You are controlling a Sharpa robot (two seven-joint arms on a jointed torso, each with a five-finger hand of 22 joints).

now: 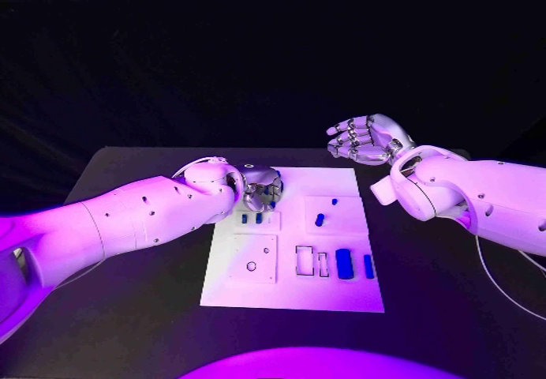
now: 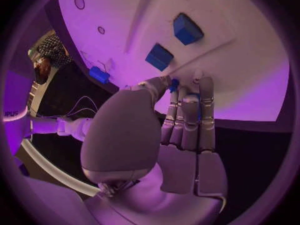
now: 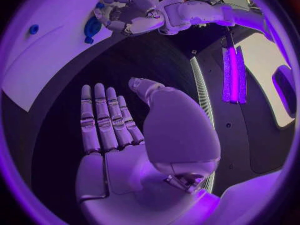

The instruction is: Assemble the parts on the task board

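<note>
Small blue part (image 2: 174, 83) between left hand's still-open fingertips, over board (image 1: 342, 296) far-left corner. Two upright parts (image 1: 244, 218) just below hand, near side. Right hand (image 1: 366, 139) wide, empty, off board's far-right edge; left nearer.

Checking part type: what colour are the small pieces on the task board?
Blue parts on the white task board; clearest in the head view.
</note>
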